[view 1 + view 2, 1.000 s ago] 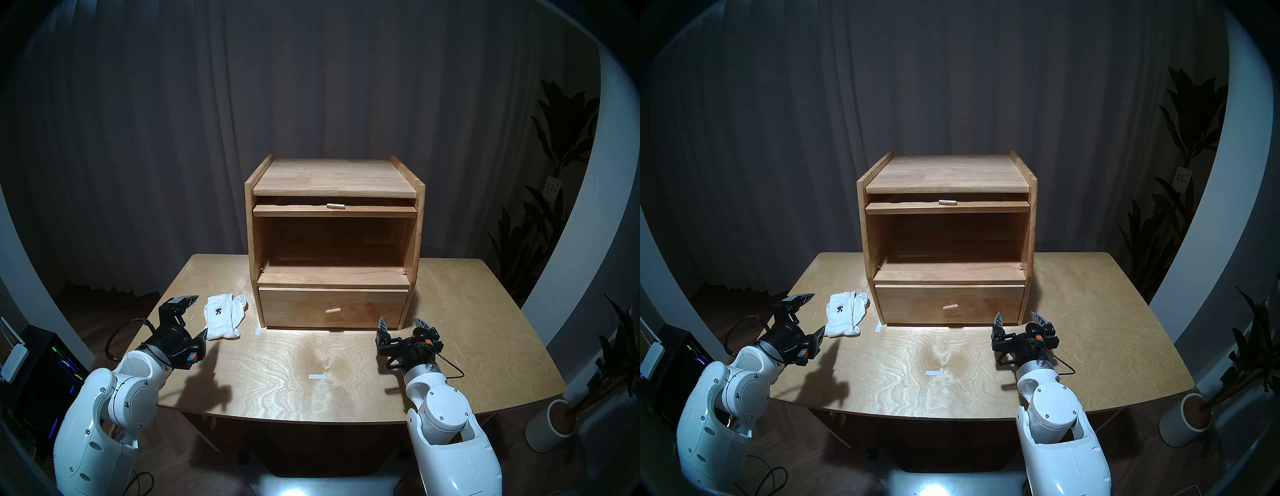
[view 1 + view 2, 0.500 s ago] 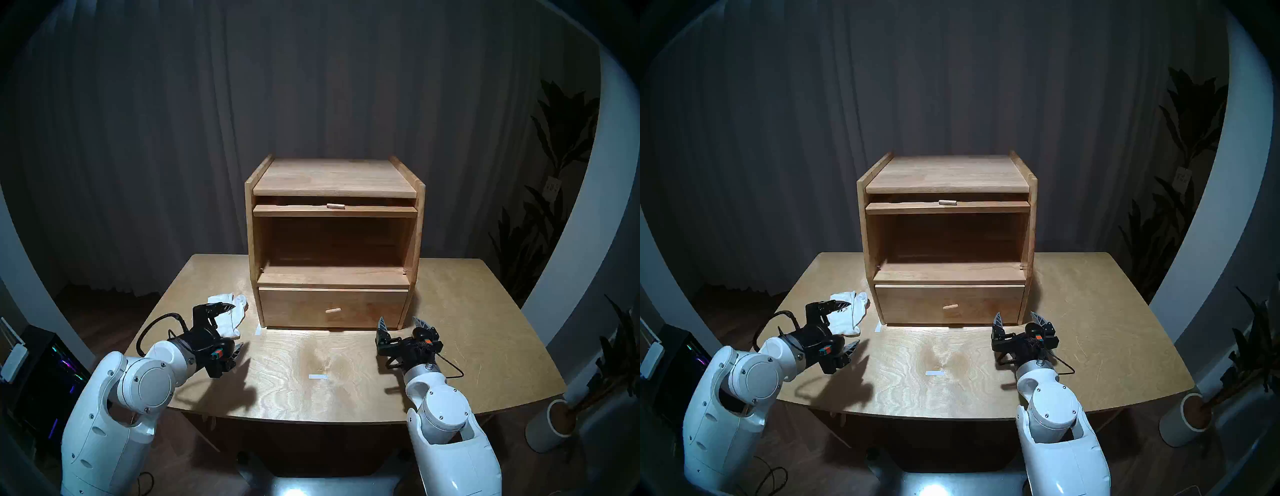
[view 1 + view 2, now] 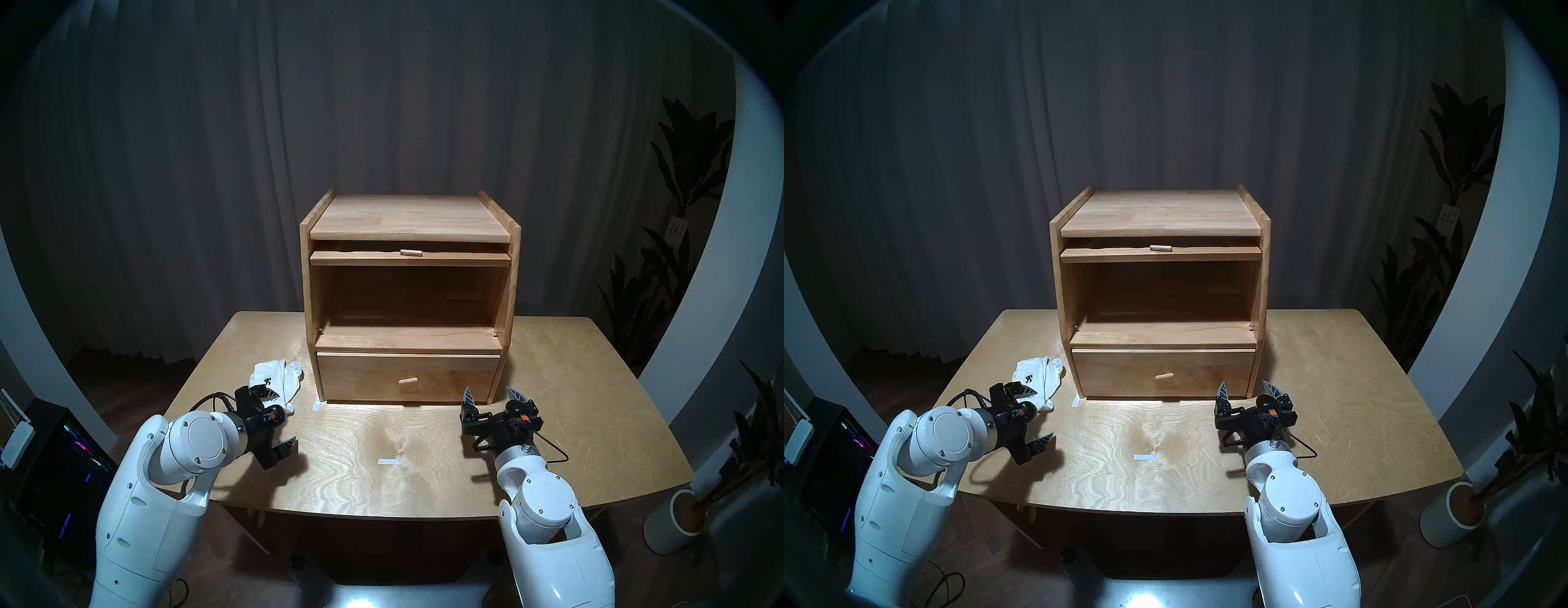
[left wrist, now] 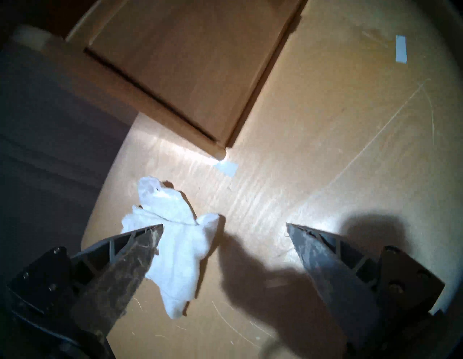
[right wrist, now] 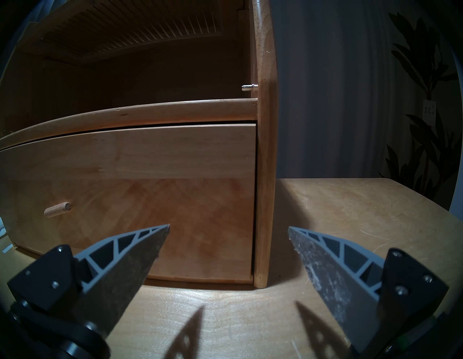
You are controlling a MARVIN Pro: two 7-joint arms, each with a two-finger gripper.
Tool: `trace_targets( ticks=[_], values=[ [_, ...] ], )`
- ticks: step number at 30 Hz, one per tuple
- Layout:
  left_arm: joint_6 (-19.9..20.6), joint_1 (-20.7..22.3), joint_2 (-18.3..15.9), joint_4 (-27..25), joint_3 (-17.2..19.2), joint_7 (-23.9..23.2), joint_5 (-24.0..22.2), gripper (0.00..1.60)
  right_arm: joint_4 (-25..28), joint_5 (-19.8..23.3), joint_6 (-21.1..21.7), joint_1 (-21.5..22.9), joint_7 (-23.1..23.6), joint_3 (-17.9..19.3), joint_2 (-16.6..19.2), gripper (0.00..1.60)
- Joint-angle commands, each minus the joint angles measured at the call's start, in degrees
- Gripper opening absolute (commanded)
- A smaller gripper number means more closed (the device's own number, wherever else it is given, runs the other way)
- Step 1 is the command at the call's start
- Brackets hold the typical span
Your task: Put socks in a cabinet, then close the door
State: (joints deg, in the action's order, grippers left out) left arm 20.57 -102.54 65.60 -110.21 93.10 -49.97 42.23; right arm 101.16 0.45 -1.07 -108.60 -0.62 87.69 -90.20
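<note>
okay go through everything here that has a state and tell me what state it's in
Long white fabric socks: lying crumpled on the table, ungrasped.
Light-brown wooden cabinet: main compartment open, empty.
Ribbed-glass wooden door: raised, slid in under the top.
Plain wooden drawer: closed.
Left gripper: open above the socks.
Right gripper: open, empty.

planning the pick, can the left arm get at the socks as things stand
Probably yes. The left gripper is open beside the socks, one of its fingers already over them. They lie loose on the table, left of the cabinet, nothing covering them.
</note>
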Motion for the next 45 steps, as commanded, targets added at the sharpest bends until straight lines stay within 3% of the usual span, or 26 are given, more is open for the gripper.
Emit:
trace_targets(
  ticks=[1,4,5,9,15,20,25,26,27,28,33,38,41,42,43,45],
  values=[
    [6.86,6.41,-1.7,1.64,-3.43,-0.78,7.66,1.6,1.93,0.0,-0.45,-0.02,-0.07,0.06,-0.02,1.6],
    [9.72,10.17,-3.0,4.24,-7.17,-2.26,12.05,1.6,2.11,0.0,-0.41,-0.14,-0.07,0.06,-0.02,1.6],
    [9.62,8.57,-2.97,3.3,-7.06,-1.01,12.83,1.6,2.15,0.0,-0.39,-0.16,-0.07,0.06,-0.02,1.6],
    [11.37,12.3,-4.08,6.82,-10.69,-3.09,17.95,1.6,2.33,-0.01,-0.33,-0.28,-0.08,0.06,-0.03,1.6],
    [13.65,16.72,-3.17,11.93,-13.31,-5.96,20.45,1.6,2.5,-0.01,-0.24,-0.39,-0.09,0.06,-0.03,1.6],
    [15.2,18.74,-1.85,15.17,-13.84,-6.39,21.15,1.6,2.57,-0.02,-0.2,-0.43,-0.1,0.06,-0.03,1.6],
    [21.25,20.81,2.88,17.87,-9.77,-9.46,17.01,1.6,2.46,-0.01,-0.25,-0.36,-0.08,0.06,-0.03,1.6],
    [21.19,21.13,3.42,18.26,-9.21,-9.46,16.1,1.41,2.47,-0.01,-0.24,-0.37,-0.08,0.06,-0.03,1.6],
    [22.54,21.56,4.67,18.84,-8.2,-9.68,15.09,0.8,2.43,-0.01,-0.26,-0.35,-0.08,0.06,-0.03,1.6],
    [23.0,22.12,5.22,19.75,-7.89,-9.81,14.56,0.0,2.46,-0.01,-0.25,-0.36,-0.08,0.06,-0.03,1.6],
    [24.15,21.32,8.61,24.01,-4.63,-7.8,9.64,0.0,2.38,-0.01,-0.27,-0.32,-0.07,0.06,-0.03,1.6],
    [24.45,19.58,11.69,24.85,-1.58,-6.32,5.12,0.0,2.21,0.0,-0.29,-0.22,-0.06,0.06,-0.02,1.6],
    [24.94,18.28,12.37,22.57,-0.06,-5.78,0.7,0.0,2.1,0.0,-0.29,-0.16,-0.05,0.06,-0.02,1.6],
    [24.28,17.56,14.94,21.26,1.75,-5.33,0.36,0.0,2.05,0.0,-0.29,-0.13,-0.05,0.06,-0.02,1.6],
    [25.19,17.31,13.6,20.42,1.29,-5.67,-2.3,0.0,2.0,0.0,-0.29,-0.11,-0.04,0.06,-0.02,1.6],
    [26.2,16.84,15.56,17.82,3.73,-5.23,-5.48,0.0,1.82,0.0,-0.27,-0.03,-0.03,0.05,-0.01,1.6]
  ],
)
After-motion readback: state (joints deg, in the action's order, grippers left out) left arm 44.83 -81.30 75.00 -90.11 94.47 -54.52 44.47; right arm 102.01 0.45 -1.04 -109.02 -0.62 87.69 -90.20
